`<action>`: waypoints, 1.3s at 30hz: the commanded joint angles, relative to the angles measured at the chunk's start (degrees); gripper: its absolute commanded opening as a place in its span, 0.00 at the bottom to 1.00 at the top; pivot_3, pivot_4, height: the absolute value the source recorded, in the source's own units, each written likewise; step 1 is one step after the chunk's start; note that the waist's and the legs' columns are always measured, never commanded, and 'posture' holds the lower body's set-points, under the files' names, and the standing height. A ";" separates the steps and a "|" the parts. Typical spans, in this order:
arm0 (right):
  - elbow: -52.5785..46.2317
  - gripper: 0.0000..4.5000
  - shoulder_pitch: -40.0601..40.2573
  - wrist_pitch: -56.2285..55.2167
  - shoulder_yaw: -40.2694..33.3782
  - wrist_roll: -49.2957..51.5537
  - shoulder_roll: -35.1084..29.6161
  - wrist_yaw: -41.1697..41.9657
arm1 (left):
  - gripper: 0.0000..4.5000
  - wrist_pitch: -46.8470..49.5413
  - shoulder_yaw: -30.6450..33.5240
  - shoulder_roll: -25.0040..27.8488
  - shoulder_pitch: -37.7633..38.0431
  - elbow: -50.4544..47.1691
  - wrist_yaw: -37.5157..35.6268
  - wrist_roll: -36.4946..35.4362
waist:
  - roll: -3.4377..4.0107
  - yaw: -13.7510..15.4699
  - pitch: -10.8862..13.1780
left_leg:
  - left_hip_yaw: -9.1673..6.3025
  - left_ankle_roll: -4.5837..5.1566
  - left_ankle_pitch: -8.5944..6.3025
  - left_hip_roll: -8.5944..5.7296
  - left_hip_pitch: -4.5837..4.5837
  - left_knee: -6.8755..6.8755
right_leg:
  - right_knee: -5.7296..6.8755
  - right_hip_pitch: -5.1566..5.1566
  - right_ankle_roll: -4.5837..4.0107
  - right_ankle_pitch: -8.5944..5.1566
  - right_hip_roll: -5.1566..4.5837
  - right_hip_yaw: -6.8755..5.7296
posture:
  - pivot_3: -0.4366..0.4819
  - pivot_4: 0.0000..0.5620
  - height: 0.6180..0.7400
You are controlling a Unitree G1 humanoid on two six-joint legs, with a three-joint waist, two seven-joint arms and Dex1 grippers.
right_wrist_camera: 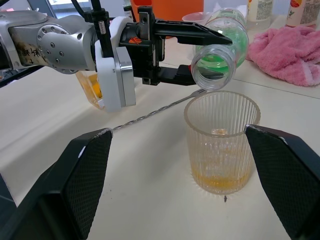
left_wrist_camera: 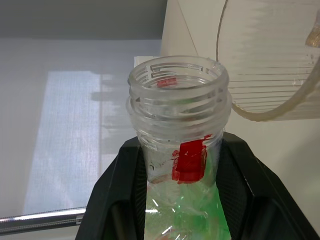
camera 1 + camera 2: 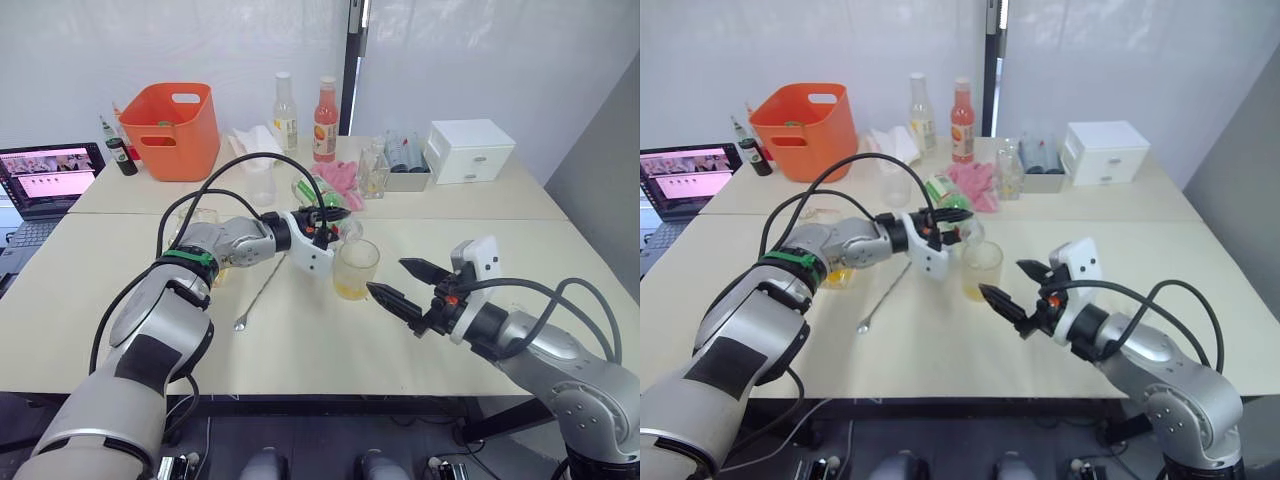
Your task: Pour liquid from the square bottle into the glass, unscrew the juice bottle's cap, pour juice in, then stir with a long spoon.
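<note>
Cream tabletop [image 3: 300, 340] before white walls: left gripper [image 1: 185, 52] clamps the tipped juice bottle [image 1: 222, 45] over the glass [image 1: 221, 145]; right gripper [image 3: 400, 283] spread wide.

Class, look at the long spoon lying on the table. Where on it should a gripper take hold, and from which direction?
Grip the long spoon on its thin handle near the middle, coming straight down from above with the fingers across the shaft. It lies flat on the table, so there is nothing to get under. Its upper end runs under the left gripper, so the lower stretch looks freer.
</note>
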 commanded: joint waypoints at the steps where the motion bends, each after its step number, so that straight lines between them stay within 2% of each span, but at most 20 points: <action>1: -2.07 0.99 0.43 -1.49 -1.48 1.52 0.09 0.16 | 0.33 0.33 -0.20 0.85 -3.41 -0.71 3.78 0.54 | 0.00 0.01 0.00 | 0.00 0.00 0.00 0.00 0.00 0.00 | 0.00 0.00 0.00 0.00 0.00 0.00 | 0.48 0.27 0.79; 26: -2.90 0.99 0.41 -0.96 -0.21 1.35 1.33 -1.59 | 0.33 2.70 -6.54 1.16 -5.65 -0.29 15.08 7.40 | 0.00 0.12 0.00 | 0.01 0.00 0.00 -0.01 0.00 0.02 | 0.02 0.00 0.00 0.00 -0.01 0.00 | 0.48 0.27 0.79; 39: -3.36 0.99 0.30 -0.70 -0.21 2.02 1.36 -2.30 | 0.33 3.35 -7.09 0.85 -5.94 0.25 16.06 7.44 | 0.00 0.17 0.00 | 0.01 0.00 0.00 -0.01 0.00 0.03 | 0.03 0.00 0.00 0.00 -0.01 0.00 | 0.48 0.27 0.79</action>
